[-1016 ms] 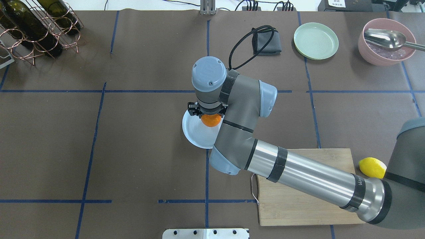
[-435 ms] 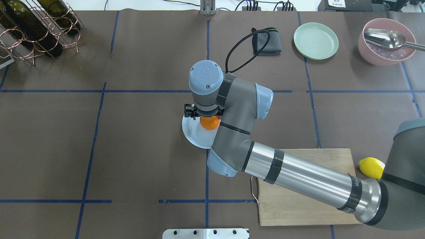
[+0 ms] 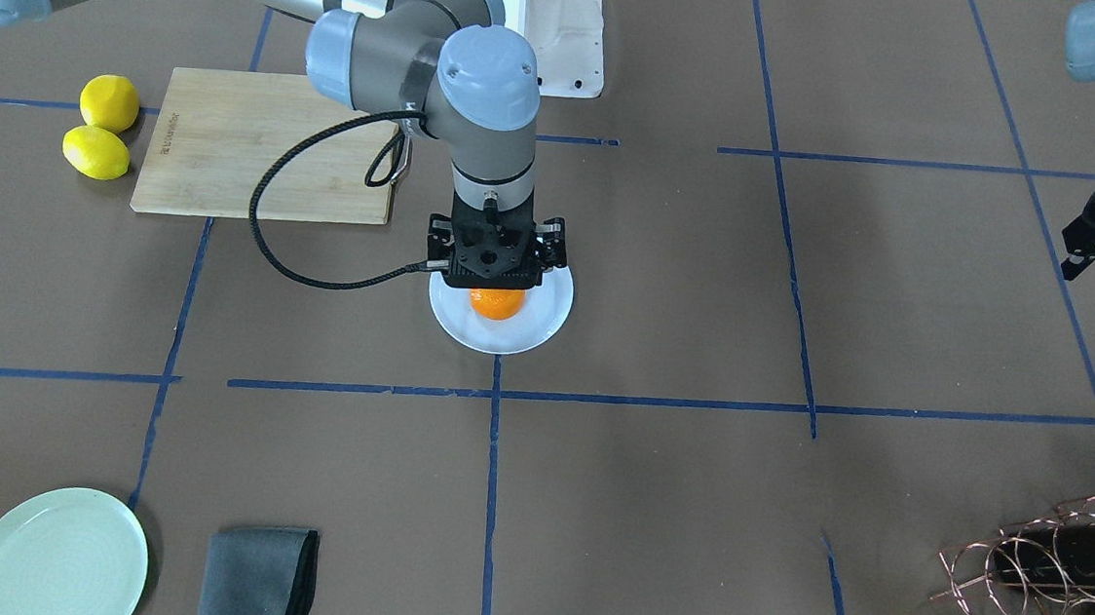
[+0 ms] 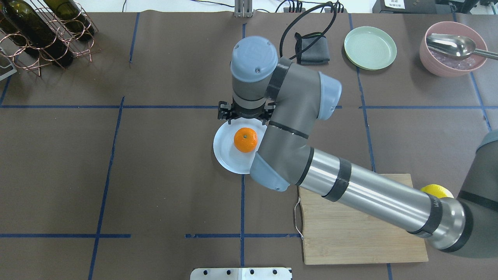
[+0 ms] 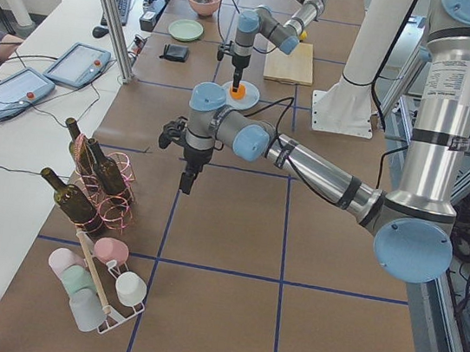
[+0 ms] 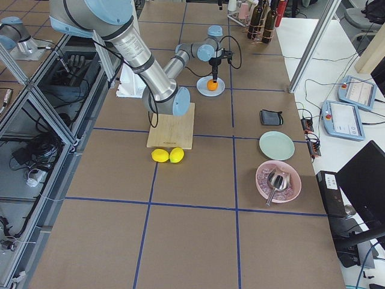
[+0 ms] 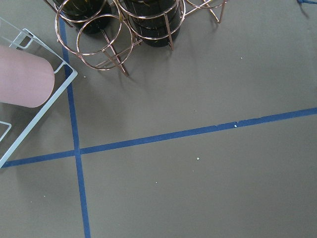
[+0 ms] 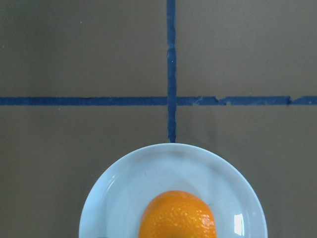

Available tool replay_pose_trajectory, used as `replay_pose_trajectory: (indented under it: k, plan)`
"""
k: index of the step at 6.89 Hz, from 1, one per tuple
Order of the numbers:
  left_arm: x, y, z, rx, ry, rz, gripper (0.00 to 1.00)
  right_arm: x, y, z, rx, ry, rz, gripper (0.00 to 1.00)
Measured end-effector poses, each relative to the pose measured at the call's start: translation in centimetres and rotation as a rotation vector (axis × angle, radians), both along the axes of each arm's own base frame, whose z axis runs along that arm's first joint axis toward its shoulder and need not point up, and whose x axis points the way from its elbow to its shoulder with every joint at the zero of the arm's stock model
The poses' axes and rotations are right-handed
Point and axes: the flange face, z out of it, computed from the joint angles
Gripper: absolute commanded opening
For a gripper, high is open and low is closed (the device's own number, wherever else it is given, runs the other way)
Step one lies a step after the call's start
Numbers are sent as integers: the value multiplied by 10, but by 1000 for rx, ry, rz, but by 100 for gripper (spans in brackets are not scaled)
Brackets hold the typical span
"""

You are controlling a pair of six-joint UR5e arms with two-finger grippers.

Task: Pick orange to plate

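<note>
The orange (image 4: 245,140) lies on the white plate (image 4: 225,151) near the table's middle, its green stem dimple facing up. My right gripper (image 3: 495,286) hangs straight above it, lifted off and apart from the fruit, open with nothing in it. The right wrist view looks down on the orange (image 8: 178,215) at its lower edge, resting on the plate (image 8: 124,198); no fingers show there. My left gripper (image 5: 186,178) hovers over bare table near the bottle rack; it is open.
A wooden cutting board (image 4: 350,241) lies under the right arm, with two lemons (image 3: 109,102) beside it. Along the far edge are a grey cloth (image 4: 311,50), a pale green plate (image 4: 370,48) and a pink bowl (image 4: 453,48) with a spoon. A copper bottle rack (image 4: 42,31) stands far left.
The right gripper has let go of the orange and risen away from it toward the far side. The orange now lies uncovered on the plate.
</note>
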Motion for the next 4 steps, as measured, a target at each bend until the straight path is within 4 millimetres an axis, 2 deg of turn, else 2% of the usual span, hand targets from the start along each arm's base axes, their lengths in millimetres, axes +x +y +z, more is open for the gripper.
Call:
replay_pose_trajectory:
  k: [1,2,4]
  plan:
    - [-5,4,5,0,3,10,100,45,-11,5,-7,-22,4,100]
    - [-16,7,10,6,6,21,100,93,-21,28,8,-28,-8,100]
    - [-48,14,29,18,6,41,100,208,-47,97,82,6,-79,100]
